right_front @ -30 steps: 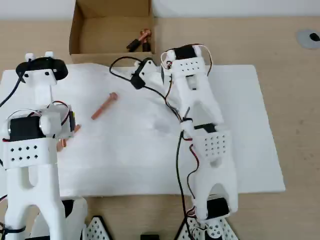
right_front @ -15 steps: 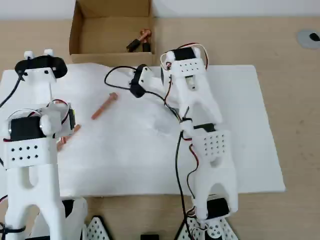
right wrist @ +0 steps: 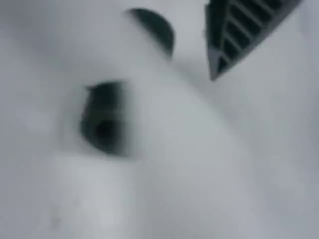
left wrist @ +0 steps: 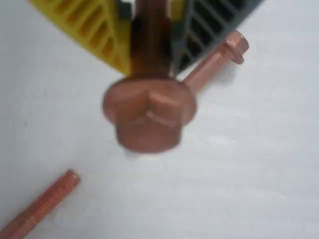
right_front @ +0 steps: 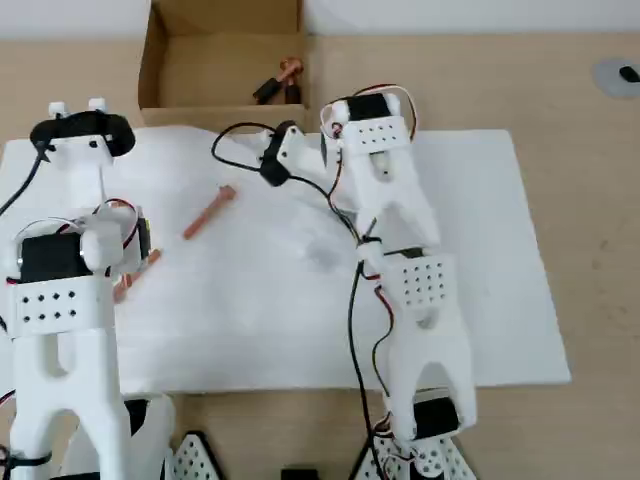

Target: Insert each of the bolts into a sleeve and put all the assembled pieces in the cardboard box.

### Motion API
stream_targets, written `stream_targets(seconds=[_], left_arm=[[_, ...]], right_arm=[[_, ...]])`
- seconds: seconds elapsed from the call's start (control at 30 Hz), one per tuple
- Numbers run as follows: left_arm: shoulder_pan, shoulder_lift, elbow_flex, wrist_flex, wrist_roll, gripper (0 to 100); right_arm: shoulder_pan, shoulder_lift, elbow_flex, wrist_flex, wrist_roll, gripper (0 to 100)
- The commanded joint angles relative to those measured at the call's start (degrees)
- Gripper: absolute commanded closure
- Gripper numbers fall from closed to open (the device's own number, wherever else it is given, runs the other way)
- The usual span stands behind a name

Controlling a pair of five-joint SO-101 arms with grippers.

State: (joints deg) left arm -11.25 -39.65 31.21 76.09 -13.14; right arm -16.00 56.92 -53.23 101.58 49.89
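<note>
My left gripper (left wrist: 149,55) is shut on a copper bolt (left wrist: 149,117), whose hex head points at the camera; the yellow and dark fingers clamp its shaft. In the high view this gripper (right_front: 135,268) sits low over the left side of the white foam mat (right_front: 480,250). A second bolt (right_front: 210,212) lies loose on the mat. The threaded end of a third bolt (left wrist: 42,204) lies close by. My right arm (right_front: 385,190) bends over the mat's middle. Its gripper is open, with one dark fingertip (right wrist: 219,64) close above the foam near a blurred dark round shape (right wrist: 104,117).
The cardboard box (right_front: 150,70) stands open at the back, just beyond the mat, with black-and-copper pieces (right_front: 278,82) in its right corner. Black cables (right_front: 240,135) loop from the right arm's wrist. Bare wooden table (right_front: 590,200) lies to the right.
The right arm's wrist shifted slightly left and toward the front. The left arm with its bolt has stayed put.
</note>
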Motion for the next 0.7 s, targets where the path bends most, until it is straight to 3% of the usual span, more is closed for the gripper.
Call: stream_targets(seconds=[0.0,0.13,0.37,0.67], left_arm=[[-0.8,-1.6,-0.4,-0.7,-0.7,99],[-0.9,-1.7,-0.5,-0.6,-1.0,99],[-0.9,-1.7,-9.7,4.2,-2.8,99],[-7.8,-1.7,-20.9,5.5,-6.9,99]], right_arm=[[-0.9,3.6,-3.8,-0.4,-2.0,88.8],[-0.7,3.8,-7.4,-0.2,-2.2,99.2],[0.0,0.7,-15.5,1.0,-6.1,98.8],[0.0,-23.4,-13.9,1.0,-15.6,98.8]])
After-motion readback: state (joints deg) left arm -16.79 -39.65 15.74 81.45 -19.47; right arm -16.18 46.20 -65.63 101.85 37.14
